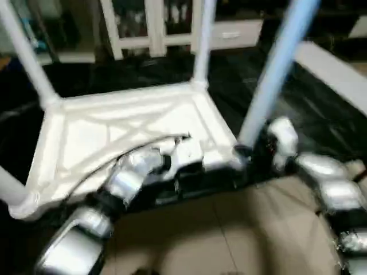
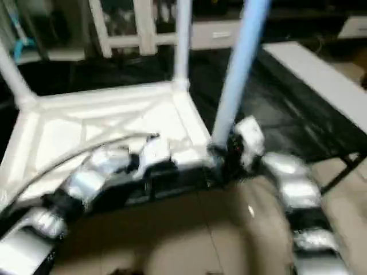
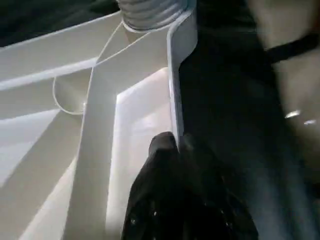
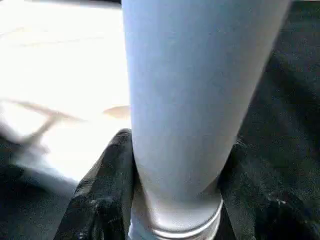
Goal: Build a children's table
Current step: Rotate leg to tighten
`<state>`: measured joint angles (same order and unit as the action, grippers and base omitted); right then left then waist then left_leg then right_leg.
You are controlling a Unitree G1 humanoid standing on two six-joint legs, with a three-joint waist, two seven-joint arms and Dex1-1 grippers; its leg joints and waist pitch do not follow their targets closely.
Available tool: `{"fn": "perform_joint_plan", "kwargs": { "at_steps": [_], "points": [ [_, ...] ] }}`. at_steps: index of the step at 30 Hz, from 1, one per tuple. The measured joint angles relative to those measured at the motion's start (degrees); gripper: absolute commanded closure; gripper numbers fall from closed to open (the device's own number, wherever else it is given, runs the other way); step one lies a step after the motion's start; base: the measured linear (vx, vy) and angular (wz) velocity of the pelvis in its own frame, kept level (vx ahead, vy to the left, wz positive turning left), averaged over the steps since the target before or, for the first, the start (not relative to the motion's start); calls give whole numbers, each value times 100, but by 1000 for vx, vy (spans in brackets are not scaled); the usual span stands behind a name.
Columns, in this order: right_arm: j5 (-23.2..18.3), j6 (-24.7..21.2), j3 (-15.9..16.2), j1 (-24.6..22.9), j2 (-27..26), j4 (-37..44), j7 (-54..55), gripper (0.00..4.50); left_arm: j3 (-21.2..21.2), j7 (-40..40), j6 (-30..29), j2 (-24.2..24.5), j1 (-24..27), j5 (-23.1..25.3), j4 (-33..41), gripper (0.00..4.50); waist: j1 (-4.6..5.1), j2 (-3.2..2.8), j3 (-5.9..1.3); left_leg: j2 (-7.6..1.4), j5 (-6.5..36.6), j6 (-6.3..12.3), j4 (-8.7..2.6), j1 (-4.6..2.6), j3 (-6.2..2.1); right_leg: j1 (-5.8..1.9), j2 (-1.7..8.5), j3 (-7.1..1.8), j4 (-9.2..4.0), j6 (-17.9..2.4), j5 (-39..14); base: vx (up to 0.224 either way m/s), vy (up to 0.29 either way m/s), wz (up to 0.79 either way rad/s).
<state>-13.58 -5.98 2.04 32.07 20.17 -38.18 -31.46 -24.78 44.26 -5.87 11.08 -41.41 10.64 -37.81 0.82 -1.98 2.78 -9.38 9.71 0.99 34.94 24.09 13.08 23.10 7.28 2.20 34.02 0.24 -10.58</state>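
Three screw-in legs (image 1: 202,40) already stand in the upturned table top (image 1: 114,137); the right gripper (image 4: 176,200) clasps the fourth leg (image 1: 275,74) at its near-corner socket, seemingly not yet tightened, while the clenched left gripper (image 3: 172,150) pinches the top's rim beside it.

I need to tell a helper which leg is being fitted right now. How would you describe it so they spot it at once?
Find the white tabletop lying upside down on the black-covered table. Legs stand at its corners; go to the corner nearest the robot's right arm. That leg looks bluish, leans instead of standing straight, and the right gripper is closed around its base.
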Motion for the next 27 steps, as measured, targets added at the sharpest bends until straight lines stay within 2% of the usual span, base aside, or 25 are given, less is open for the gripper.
{"fn": "perform_joint_plan", "kwargs": {
  "at_steps": [2, 5, 7, 10, 15, 17, 19, 22, 25, 27],
  "points": [
    [86, 154, -178, 343, -448, -519, 1207, 254, 82, -667, -299, -460, -218, 35, -383, 450, 43, 1, 1, 4, 0, -1, 2, 1, -3, 0, 0, -3, -5, -8, 5, 0, 0, 0],
    [259, 457, -394, 877, -943, -1238, 2866, 254, 315, -1471, -680, -1135, -510, -20, -898, 450, 51, -4, 1, 8, 0, -1, 1, 3, -1, 6, 3, -6, -5, -40, 26, 0, 0, 0],
    [333, 654, -457, 1128, -1102, -1603, 3551, 254, 487, -1755, -788, -1427, -607, -189, -1104, 450, 45, -6, -1, 8, 0, -1, 1, 4, -2, 6, 3, 0, -1, -58, 47, 65, -6, 0],
    [467, 836, -493, 1362, -1197, -1905, 3912, 254, 586, -1896, -793, -1559, -722, -261, -1244, 450, 33, -6, -1, 2, 5, 10, -11, 29, -8, 28, 2, 22, -4, -44, 37, 73, -14, 0],
    [437, 1225, -663, 1510, -1251, -2241, 3563, 254, 627, -1893, -648, -1390, -807, -264, -1334, 450, 2, -10, -3, -17, -4, 36, 1, 94, -20, 86, -4, 49, 19, -37, 33, 13, -4, 0],
    [438, 1350, -664, 1496, -1207, -2319, 3243, 184, 633, -1868, -564, -1333, -810, -259, -1380, 450, -14, -11, -2, -18, -4, 36, 8, 95, -19, 84, -4, 47, 17, -37, 33, 0, 0, 0],
    [428, 1534, -633, 1437, -1199, -2312, 2892, 182, 649, -1855, -457, -1259, -819, -245, -1459, 450, 9, -12, -1, -18, -4, 36, 20, 93, -14, 82, -4, 38, 17, -38, 34, 0, 0, 0],
    [447, 1805, -527, 1195, -1098, -2020, 2395, 145, 628, -1719, -235, -1110, -821, -187, -1538, 450, 35, -13, -1, -20, -4, 35, 26, 90, -14, 80, -4, 38, 19, -40, 36, 0, 0, 0],
    [451, 1928, -423, 874, -921, -1560, 1947, 126, 582, -1385, 33, -911, -727, -194, -1485, 450, 11, -16, 0, -21, -5, 34, 26, 89, -15, 76, -4, 40, 22, -40, 36, 0, 0, 0],
    [397, 1876, -350, 494, -670, -875, 1395, 113, 497, -819, 339, -629, -446, -236, -1154, 450, -23, -21, -2, -22, -3, 36, 26, 87, -15, 73, -4, 41, 19, -40, 35, 0, 0, 0]
  ]
}}
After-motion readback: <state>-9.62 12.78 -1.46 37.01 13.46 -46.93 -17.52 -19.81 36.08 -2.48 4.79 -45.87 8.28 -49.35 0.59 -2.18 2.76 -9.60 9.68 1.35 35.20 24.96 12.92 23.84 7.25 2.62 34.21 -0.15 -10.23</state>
